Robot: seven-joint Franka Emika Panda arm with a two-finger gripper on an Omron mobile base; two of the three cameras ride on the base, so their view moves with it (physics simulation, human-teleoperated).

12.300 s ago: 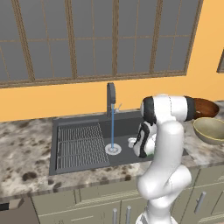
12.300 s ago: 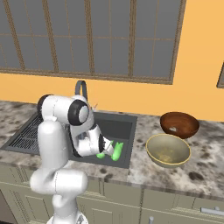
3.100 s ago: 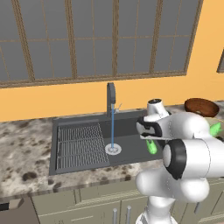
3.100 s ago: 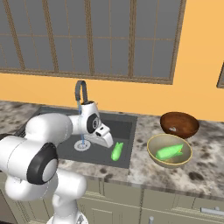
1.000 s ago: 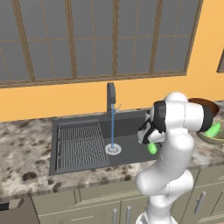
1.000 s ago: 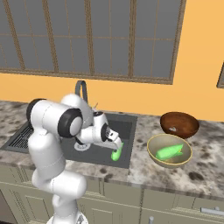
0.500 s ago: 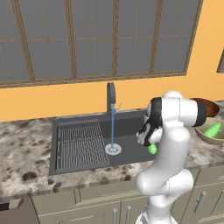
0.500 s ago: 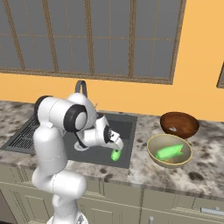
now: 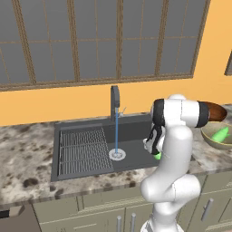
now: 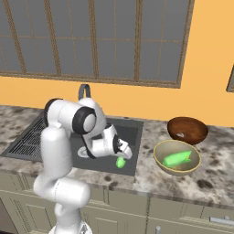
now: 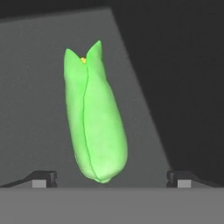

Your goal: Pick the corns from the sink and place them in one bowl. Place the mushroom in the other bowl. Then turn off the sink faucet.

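Hand view: the tool (image 11: 109,177) points down at a corn (image 11: 94,118) lying on the grey floor of the sink (image 11: 35,65). Both finger tips stand wide apart at the bottom corners of the frame, one at lower left and one at lower right, with nothing between them but the blunt end of the cob. The tool is fully open and grips nothing. The cob runs up the middle of the frame, its split, pointed end toward the top, so its long axis lies across the line joining the two tips. This alignment suits a grasp across the narrow width of the cob.

Right base view: the tool (image 10: 124,153) sits at centre frame, just above the same corn (image 10: 120,162), which lies near the sink's lower right corner. The second corn (image 10: 177,158) already rests in the tan-olive bowl (image 10: 160,166) at right of frame. The dark reddish-brown bowl (image 10: 186,130) stands just behind it on the bench (image 10: 215,183).

Left base view: water runs from the faucet (image 9: 115,102) at centre frame down to the drain (image 9: 117,154).

Judgement: the cob is approached but not yet gripped. The next move appears to be a short descent and closure.
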